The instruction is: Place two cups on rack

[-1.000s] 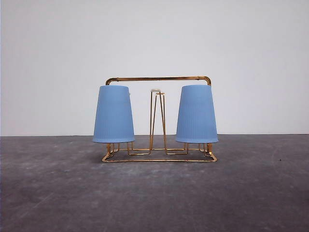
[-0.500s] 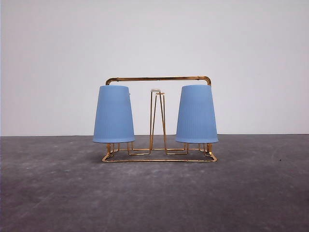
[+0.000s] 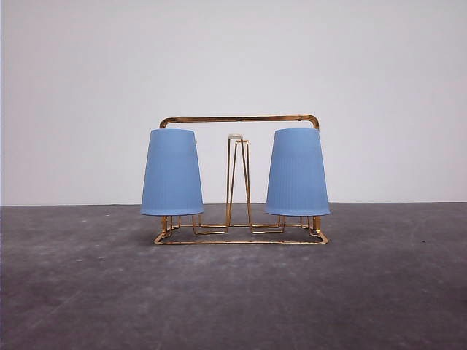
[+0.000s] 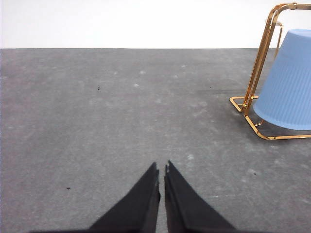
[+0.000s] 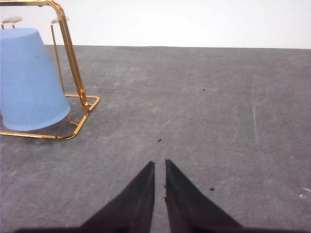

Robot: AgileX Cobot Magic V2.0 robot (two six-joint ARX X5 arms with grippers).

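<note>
The gold wire rack (image 3: 239,119) stands at the middle of the dark table in the front view. Two light blue ribbed cups hang upside down on it, one on the left (image 3: 171,173) and one on the right (image 3: 297,173). A bare white-tipped prong (image 3: 235,136) rises between them. In the left wrist view the left cup (image 4: 287,82) and a rack corner (image 4: 260,63) sit well away from my left gripper (image 4: 162,167), which is shut and holds nothing. My right gripper (image 5: 160,164) is likewise shut and empty, apart from the right cup (image 5: 30,80) and the rack (image 5: 70,53).
The grey table (image 3: 233,292) stretches flat around the rack, with a plain white wall (image 3: 233,58) behind it. Small dark specks (image 5: 159,141) dot the surface.
</note>
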